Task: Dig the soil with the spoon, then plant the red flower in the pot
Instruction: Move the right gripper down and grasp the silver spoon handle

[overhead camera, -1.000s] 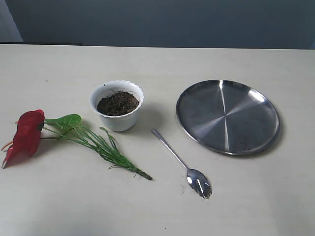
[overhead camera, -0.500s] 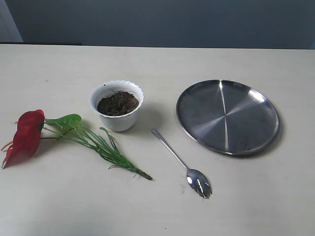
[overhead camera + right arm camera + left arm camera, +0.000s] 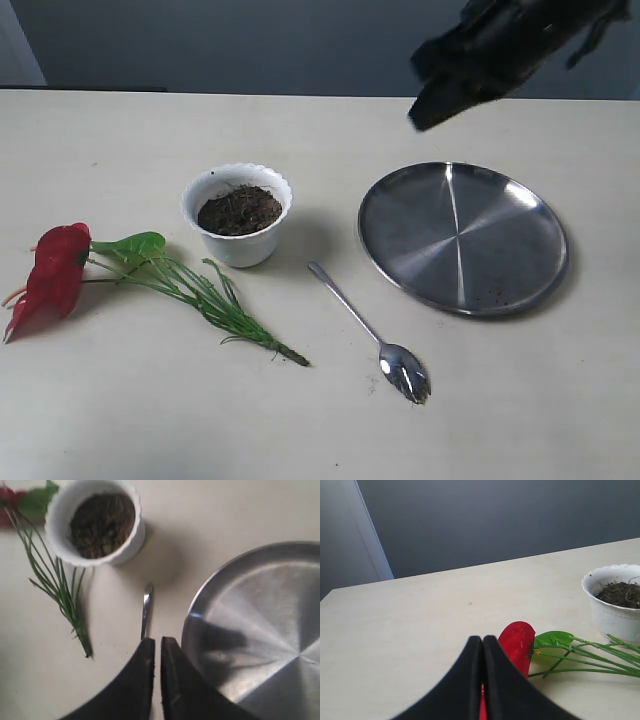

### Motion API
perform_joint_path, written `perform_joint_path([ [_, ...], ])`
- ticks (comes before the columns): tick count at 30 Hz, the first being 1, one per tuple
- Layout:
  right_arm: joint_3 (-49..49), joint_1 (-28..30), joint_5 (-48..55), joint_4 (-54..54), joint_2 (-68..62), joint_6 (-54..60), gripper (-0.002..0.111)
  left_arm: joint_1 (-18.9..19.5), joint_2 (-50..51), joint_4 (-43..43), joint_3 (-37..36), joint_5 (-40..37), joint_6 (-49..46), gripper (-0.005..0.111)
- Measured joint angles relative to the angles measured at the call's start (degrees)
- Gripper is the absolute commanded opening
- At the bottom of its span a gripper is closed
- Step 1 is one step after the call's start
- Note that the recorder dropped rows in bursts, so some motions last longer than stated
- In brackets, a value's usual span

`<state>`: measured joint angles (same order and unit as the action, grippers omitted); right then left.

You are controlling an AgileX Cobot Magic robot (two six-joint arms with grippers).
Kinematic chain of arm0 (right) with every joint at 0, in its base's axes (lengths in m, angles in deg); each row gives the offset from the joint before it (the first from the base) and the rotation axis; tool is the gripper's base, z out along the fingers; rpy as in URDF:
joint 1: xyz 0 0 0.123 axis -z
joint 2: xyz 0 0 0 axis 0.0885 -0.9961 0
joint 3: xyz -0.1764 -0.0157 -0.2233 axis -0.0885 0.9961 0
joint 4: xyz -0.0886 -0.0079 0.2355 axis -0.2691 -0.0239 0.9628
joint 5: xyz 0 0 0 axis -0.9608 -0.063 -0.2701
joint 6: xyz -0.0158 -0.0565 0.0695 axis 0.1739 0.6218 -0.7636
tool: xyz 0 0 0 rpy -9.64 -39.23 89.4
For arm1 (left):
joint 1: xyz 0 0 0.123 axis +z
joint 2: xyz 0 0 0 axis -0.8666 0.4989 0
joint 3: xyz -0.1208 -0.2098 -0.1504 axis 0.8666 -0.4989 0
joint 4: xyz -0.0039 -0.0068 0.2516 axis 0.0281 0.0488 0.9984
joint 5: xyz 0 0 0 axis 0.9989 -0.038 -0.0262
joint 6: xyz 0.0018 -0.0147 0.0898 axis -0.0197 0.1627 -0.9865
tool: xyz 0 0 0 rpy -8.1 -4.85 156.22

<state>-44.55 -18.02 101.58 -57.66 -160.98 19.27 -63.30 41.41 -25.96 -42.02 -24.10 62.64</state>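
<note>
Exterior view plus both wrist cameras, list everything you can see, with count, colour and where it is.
table: one, cream, under everything
pot: one, white, left of centre
soil: one patch, dark brown, in the pot
red flower: one, red with green stems, lying left of the pot
spoon: one, silver, lying between pot and plate, nearer the camera
steel plate: one, silver, right of the pot
left gripper: one, black, facing the bloom
right gripper: one, black, raised beyond the plate
</note>
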Motion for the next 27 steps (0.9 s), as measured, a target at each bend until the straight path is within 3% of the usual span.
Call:
perform_joint_path([
  [3, -0.2, -4.8, 0.0, -3.2, -6.8, -1.4, 0.041, 0.0, 0.0, 0.0, 0.0, 0.0, 0.0, 0.000],
  [10, -0.2, -11.8, -5.3, -11.8, -16.6, -8.9, 0.039, 0.0, 0.0, 0.0, 0.0, 0.0, 0.0, 0.000],
  [27, -0.4, -16.0, -8.4, -13.9, -22.9, -11.8, 0.039, 0.0, 0.0, 0.0, 0.0, 0.0, 0.0, 0.000],
])
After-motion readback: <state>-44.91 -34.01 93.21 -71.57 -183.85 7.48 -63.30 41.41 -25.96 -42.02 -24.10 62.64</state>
